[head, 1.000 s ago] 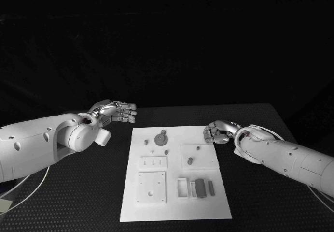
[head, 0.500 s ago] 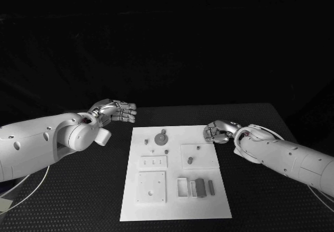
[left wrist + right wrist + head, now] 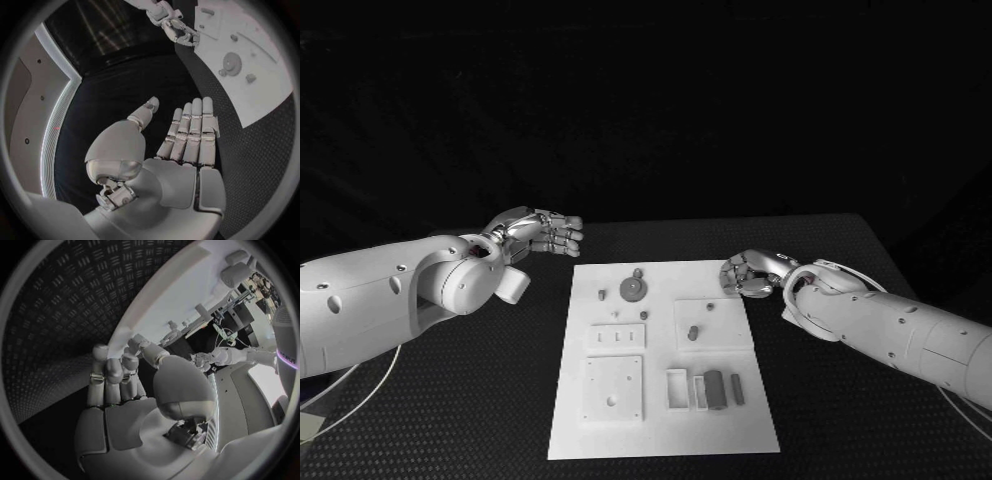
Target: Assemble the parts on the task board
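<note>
The white task board (image 3: pixel 733 430) lies in the middle of the black table. On it are a grey gear disc (image 3: pixel 635 289), small pegs (image 3: pixel 602 294) and grey bars (image 3: pixel 717 388) beside white plates. My left hand (image 3: pixel 540 232) hovers over the table beyond the board's far left corner, its fingers straight and side by side, holding nothing (image 3: pixel 187 135). My right hand (image 3: pixel 750 274) sits at the board's far right corner with its fingers curled. In the right wrist view its fingertips (image 3: pixel 115 357) touch the edge of the board (image 3: pixel 181 290), and nothing shows between them.
Black textured table (image 3: pixel 459 400) extends on both sides of the board. Both white forearms lie low over the table, the left one (image 3: pixel 387 300) broad at the left, the right one (image 3: pixel 906 330) at the right.
My right hand has closed its fingers very slightly. The left hand and the parts have not moved.
</note>
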Available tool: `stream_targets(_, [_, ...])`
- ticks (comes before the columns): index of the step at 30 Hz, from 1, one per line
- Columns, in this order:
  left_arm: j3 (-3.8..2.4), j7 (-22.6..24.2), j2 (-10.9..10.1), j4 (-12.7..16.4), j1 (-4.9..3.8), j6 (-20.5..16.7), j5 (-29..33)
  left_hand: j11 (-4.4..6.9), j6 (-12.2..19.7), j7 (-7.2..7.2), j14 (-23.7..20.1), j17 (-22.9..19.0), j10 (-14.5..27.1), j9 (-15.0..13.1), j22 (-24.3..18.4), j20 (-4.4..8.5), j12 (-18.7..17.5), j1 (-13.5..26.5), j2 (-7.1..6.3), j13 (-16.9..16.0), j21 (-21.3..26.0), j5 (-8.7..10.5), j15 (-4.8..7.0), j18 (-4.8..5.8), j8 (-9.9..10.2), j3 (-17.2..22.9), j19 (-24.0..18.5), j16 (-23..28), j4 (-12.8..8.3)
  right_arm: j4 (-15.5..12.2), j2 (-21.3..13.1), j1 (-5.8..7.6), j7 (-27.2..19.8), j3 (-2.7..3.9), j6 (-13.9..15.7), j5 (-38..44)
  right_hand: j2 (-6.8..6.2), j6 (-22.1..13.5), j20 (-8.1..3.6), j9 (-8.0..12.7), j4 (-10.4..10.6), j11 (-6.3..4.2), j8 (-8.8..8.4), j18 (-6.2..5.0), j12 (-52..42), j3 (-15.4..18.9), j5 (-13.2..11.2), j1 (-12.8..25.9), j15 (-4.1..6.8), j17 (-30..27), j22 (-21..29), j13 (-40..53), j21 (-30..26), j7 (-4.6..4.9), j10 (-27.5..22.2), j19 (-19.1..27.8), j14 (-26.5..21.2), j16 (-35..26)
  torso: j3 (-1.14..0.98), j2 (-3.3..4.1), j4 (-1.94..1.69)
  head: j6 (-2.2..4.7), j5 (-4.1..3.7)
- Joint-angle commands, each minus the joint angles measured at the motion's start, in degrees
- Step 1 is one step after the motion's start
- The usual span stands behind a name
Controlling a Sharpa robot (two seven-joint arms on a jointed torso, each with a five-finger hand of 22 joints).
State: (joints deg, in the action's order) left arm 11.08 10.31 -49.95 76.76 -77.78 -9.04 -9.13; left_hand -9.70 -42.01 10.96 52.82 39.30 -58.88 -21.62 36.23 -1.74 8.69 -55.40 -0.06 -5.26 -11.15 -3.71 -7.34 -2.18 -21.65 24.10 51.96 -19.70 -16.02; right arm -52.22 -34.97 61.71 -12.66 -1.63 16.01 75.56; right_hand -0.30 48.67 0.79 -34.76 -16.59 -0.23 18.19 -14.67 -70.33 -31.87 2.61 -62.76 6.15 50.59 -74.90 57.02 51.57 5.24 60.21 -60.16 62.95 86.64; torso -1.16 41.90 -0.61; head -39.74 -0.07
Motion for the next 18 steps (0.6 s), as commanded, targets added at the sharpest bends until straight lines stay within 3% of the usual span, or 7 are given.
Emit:
stream_targets(1, [-0.06,-0.6,0.0,0.3,-0.05,0.6,-3.4,0.76,-1.5,0.80,1.2,0.7,-1.7,-0.3,0.4,0.42,0.9,0.3,-0.37,-0.6,-0.5,0.34,0.48,-1.16,-0.7,-0.2,1.2,-0.5,0.1,-1.8,-0.5,0.01,2.1,0.02,2.3,-1.8,-0.25,10.1,-0.13,-0.1,0.0,-0.76,0.36,-0.33,-0.4,0.4,0.2,-0.3,0.38,0.1,-1.2,0.0,0.3,-0.03,-0.1,-0.5,0.2,0.3,0.00,-0.03,0.09,0.18,-0.01])
stream_targets(9, [-0.08,-3.8,0.5,1.0,-0.05,0.4,-8.9,3.55,-7.4,-1.66,6.3,4.3,-7.6,-0.8,2.3,2.56,3.8,1.6,-1.01,-2.9,-3.2,0.44,3.13,-1.50,-2.6,-0.8,5.5,-3.8,0.8,-7.0,-1.5,1.42,5.1,0.53,3.4,-2.1,-0.64,10.6,-0.33,-0.4,0.0,-1.14,0.57,-0.33,-0.6,0.5,0.2,-0.2,0.70,0.1,-1.2,0.0,0.7,-0.41,0.4,-0.9,0.7,0.5,0.16,-0.24,0.41,0.74,-0.03])
stream_targets(18, [0.01,-8.9,2.7,1.4,-0.01,-1.3,-13.0,4.48,-10.0,-2.49,7.0,6.7,-9.3,-0.4,4.3,4.05,4.6,2.2,-1.49,-5.0,-4.6,0.47,4.15,-0.87,-2.1,-1.0,6.5,-6.2,1.1,-12.7,-1.9,2.45,9.8,1.69,3.1,1.7,-1.29,11.4,-0.69,-0.6,-0.1,-1.62,0.68,-0.33,-0.8,0.4,0.2,-0.5,1.22,0.0,-1.1,0.0,1.1,-0.90,1.0,-1.5,1.3,0.7,0.61,-1.15,1.00,1.10,0.50])
